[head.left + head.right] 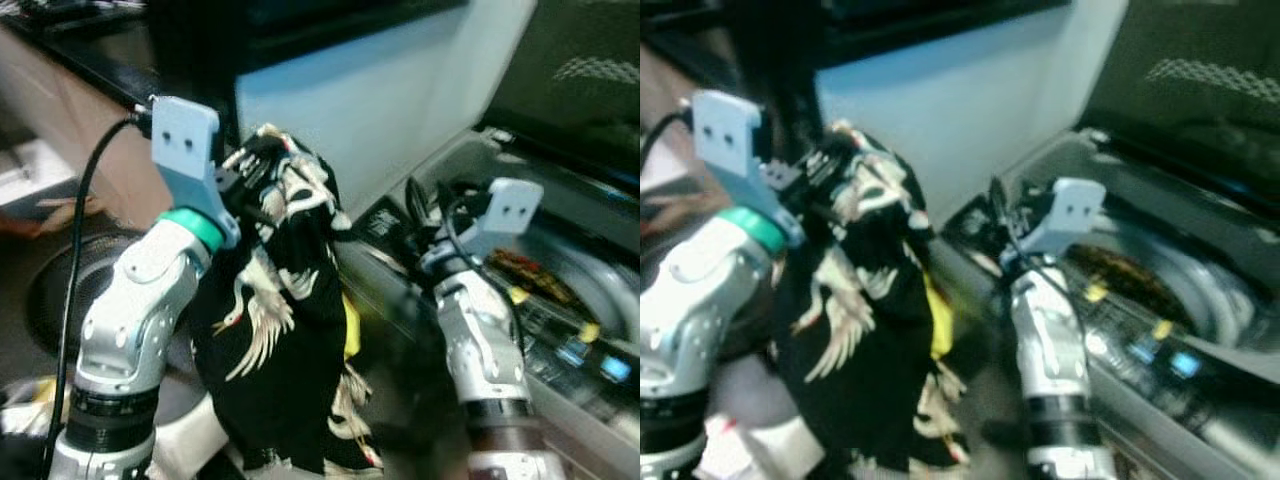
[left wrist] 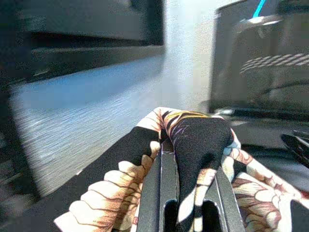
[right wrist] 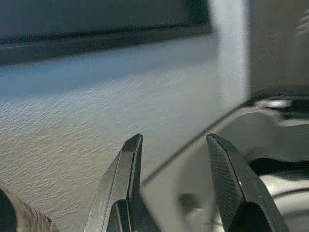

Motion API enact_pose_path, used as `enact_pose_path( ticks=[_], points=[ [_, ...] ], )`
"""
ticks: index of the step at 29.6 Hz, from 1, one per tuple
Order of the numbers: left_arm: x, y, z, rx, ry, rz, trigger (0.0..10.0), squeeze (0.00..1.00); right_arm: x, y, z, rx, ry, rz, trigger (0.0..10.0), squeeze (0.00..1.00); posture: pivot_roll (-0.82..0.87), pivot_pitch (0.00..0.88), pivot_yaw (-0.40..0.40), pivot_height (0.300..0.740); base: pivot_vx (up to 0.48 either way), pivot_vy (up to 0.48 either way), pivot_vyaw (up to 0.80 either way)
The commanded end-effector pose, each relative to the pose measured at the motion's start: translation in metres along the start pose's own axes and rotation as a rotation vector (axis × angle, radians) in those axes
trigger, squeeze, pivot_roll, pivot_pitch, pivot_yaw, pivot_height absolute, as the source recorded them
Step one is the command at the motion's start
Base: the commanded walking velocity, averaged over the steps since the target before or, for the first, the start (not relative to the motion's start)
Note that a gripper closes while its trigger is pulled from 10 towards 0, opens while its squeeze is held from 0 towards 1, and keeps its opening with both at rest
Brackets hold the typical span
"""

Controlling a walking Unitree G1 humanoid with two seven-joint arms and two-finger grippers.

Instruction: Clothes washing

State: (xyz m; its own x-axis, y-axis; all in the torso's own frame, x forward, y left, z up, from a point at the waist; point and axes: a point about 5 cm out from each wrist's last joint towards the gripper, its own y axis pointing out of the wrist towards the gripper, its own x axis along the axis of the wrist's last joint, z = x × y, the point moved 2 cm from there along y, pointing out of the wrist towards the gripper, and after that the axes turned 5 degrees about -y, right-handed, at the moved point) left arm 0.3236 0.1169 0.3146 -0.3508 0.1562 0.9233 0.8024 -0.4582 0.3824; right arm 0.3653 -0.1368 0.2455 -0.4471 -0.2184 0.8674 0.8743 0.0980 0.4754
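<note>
1. The left arm (image 1: 130, 330) stands nearest, on the left side. It rises from the bottom edge, with the forearm tilted up and inward, and a green ring sits at the wrist under the pale blue camera bracket.
2. The left hand (image 1: 258, 170) is raised to about the height of the bracket and is closed on a black garment with white crane print (image 1: 275, 340). In the left wrist view the two fingers (image 2: 159, 193) pinch a fold of this cloth (image 2: 198, 140) between them.
3. The garment hangs down from the left hand in a long bunch, between the two arms, and its lower end reaches the bottom of the picture. A bit of yellow fabric (image 1: 351, 325) shows at its right edge.
4. The right arm (image 1: 485, 340) stands upright on the right side, a little lower than the left one, with the wrist bent toward the washer.
5. The right hand (image 3: 174, 183) holds nothing; its two fingers are spread apart and point at the white wall (image 3: 96, 106).
6. Behind and to the right of the right arm is a top-loading washing machine (image 1: 580, 300) with the lid (image 1: 590, 70) standing open. Dark laundry (image 1: 525, 265) lies inside the drum.
7. The white wall is the farthest thing, behind both hands.
</note>
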Motion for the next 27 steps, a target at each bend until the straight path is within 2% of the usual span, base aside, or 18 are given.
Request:
enact_pose_path(
  ticks=[1,12,27],
  points=[
    [0.010,0.000,-0.002,-0.009,0.014,-0.044,10.0,0.00,-0.001,-0.001,-0.001,-0.008,0.007,0.004,10.0,0.00,0.03,0.047,0.016,0.740,0.000,0.000,-0.80],
    [0.009,-0.001,0.001,0.007,0.013,-0.040,10.0,0.00,0.010,0.002,-0.002,-0.027,0.026,-0.041,10.0,0.00,0.03,0.046,0.018,0.740,0.000,0.000,-0.80],
    [0.007,0.001,0.003,0.021,0.009,-0.035,10.0,0.00,0.011,0.003,-0.006,-0.051,0.034,-0.043,10.0,0.00,0.03,0.045,0.018,0.740,0.000,0.000,-0.80]
  ],
)
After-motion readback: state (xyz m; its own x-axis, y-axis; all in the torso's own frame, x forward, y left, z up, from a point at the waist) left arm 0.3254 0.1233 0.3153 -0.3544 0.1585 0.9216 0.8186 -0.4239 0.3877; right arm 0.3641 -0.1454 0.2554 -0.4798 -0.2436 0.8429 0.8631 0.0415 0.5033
